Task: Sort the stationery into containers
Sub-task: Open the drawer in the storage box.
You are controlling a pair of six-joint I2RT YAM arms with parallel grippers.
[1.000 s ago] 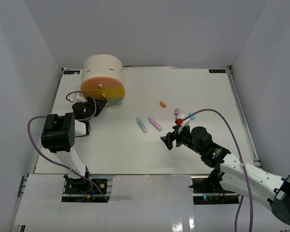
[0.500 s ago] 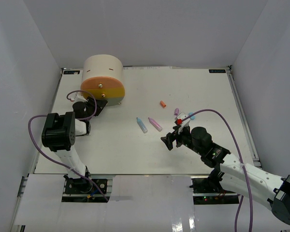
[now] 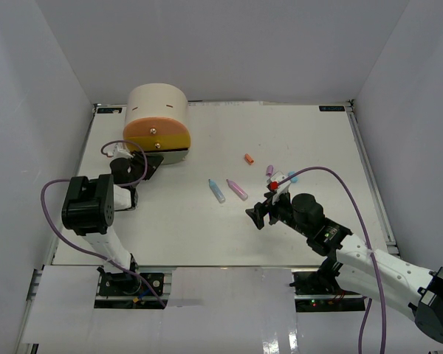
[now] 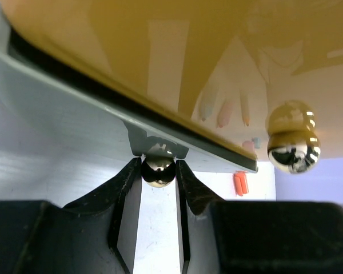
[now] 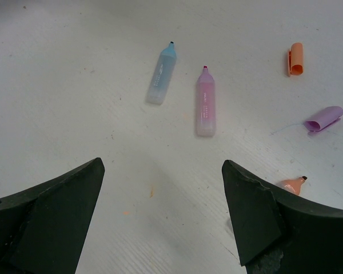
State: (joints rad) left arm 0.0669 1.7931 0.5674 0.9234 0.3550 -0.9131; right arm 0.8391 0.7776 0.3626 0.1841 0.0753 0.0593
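At the far left of the table (image 3: 317,140) stands the cabinet (image 3: 156,99), a beige half-cylinder with its flat face toward the arms. Its face holds three stacked drawers: the orange drawer (image 3: 142,127) on top, the yellow drawer (image 4: 160,45) in the middle and the grey drawer (image 4: 63,114) at the bottom.

The left end effector (image 3: 153,157) is right at the foot of that face. Its wrist view shows the two fingers pressed in on either side of the bottom knob (image 4: 158,171), pinching it. The yellow drawer's knob (image 4: 293,149) hangs free above and to the right.

The right end effector (image 5: 160,211) hovers over the middle of the table with its fingers spread wide and nothing between them.

Just beyond it lie the blue marker (image 5: 162,75) and the pink marker (image 5: 205,101), side by side but apart, tips pointing away. Farther right lie the orange cap (image 5: 296,58) and the purple cap (image 5: 324,118), well apart from the cabinet. An orange marker tip (image 5: 291,184) peeks out beside the right finger.
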